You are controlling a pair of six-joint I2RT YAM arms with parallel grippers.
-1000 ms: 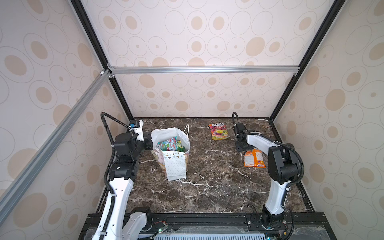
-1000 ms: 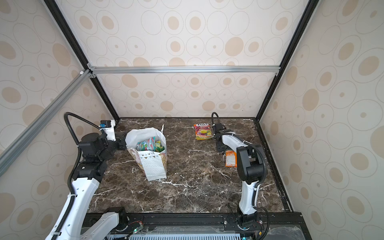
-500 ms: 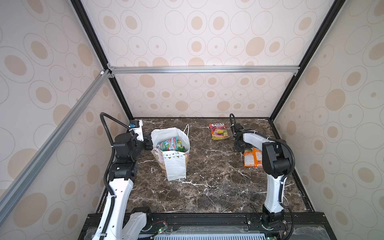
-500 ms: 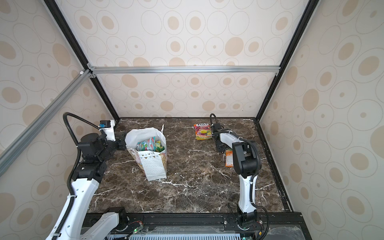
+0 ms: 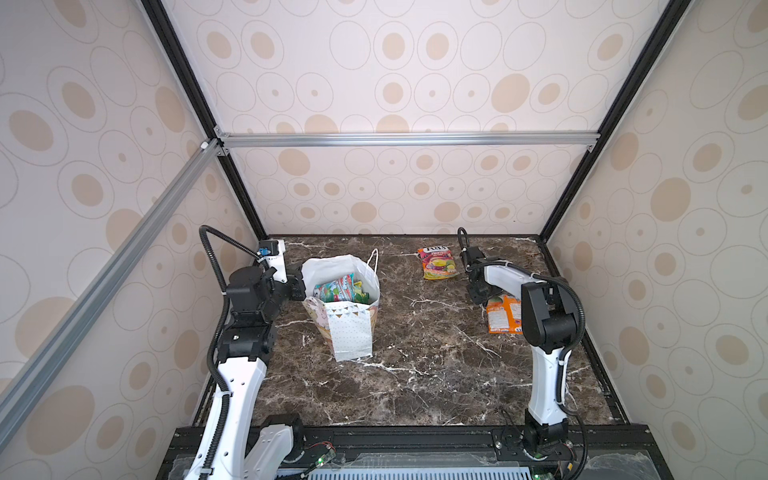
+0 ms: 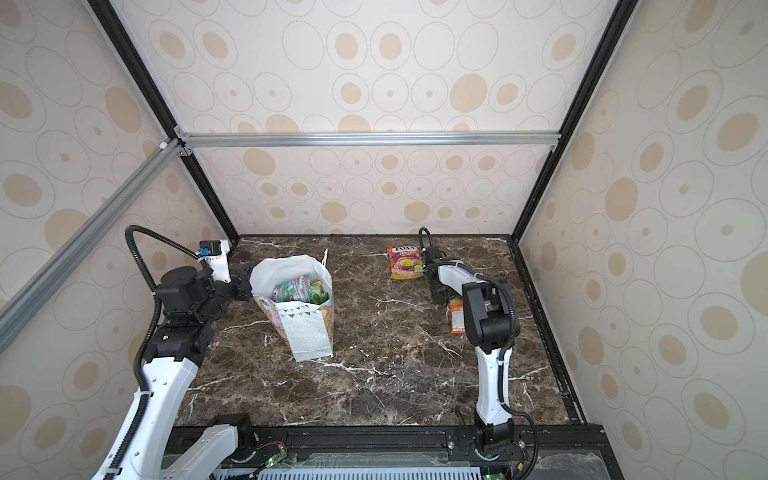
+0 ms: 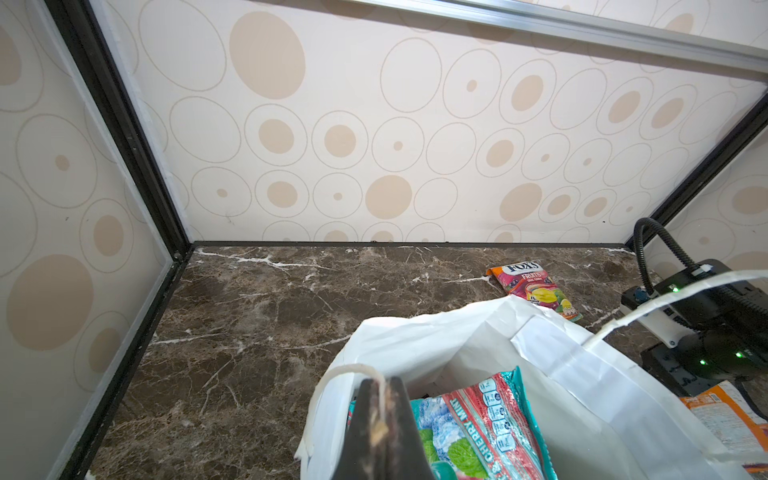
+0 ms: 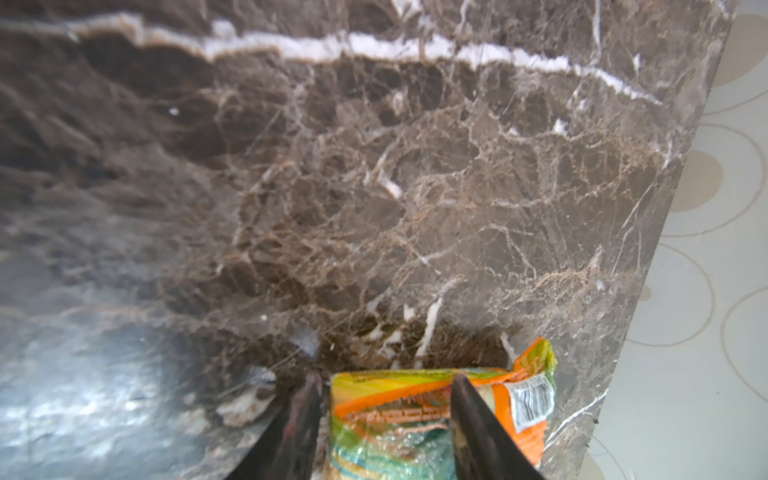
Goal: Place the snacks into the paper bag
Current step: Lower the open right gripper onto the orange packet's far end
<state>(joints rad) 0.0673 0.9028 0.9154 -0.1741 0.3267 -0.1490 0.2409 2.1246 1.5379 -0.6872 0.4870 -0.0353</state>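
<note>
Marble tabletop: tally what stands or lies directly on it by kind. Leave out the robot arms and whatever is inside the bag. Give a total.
Paper bag: 1
Snack pouches: 2 (FOX'S fruits pouch at the back, orange pouch on the right)
Total: 3

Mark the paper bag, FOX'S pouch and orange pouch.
white dotted paper bag (image 5: 351,332), in a top view, front panel.
pink glossy FOX'S pouch (image 5: 438,262), in a top view, printed face.
orange flat pouch (image 5: 503,318), in a top view, exposed face.
</note>
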